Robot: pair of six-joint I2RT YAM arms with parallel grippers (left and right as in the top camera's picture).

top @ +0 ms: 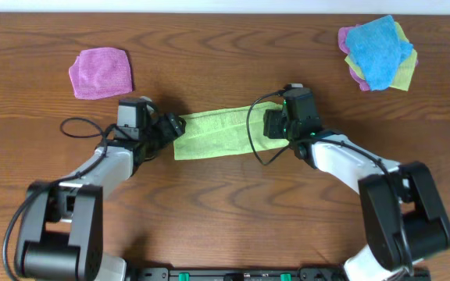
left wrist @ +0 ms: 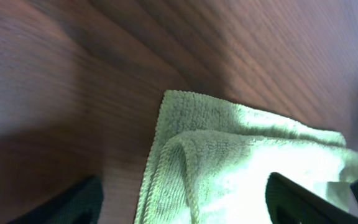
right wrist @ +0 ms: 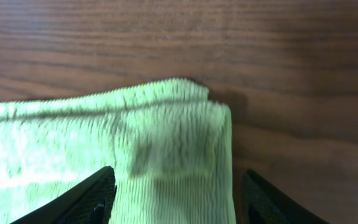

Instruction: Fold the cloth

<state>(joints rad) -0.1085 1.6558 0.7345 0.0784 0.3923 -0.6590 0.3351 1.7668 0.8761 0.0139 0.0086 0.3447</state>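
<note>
A light green cloth (top: 213,133) lies folded into a long strip across the middle of the table. My left gripper (top: 170,129) is at its left end, and my right gripper (top: 270,123) is at its right end. In the left wrist view the cloth's folded left corner (left wrist: 229,155) lies between my open fingers (left wrist: 185,208). In the right wrist view the cloth's right end (right wrist: 173,155) lies between my open fingers (right wrist: 176,199). Neither gripper grips the cloth.
A pink folded cloth (top: 100,72) lies at the back left. A pile of cloths, blue (top: 377,51) on top of yellow and pink, lies at the back right. The table is dark wood (top: 225,218).
</note>
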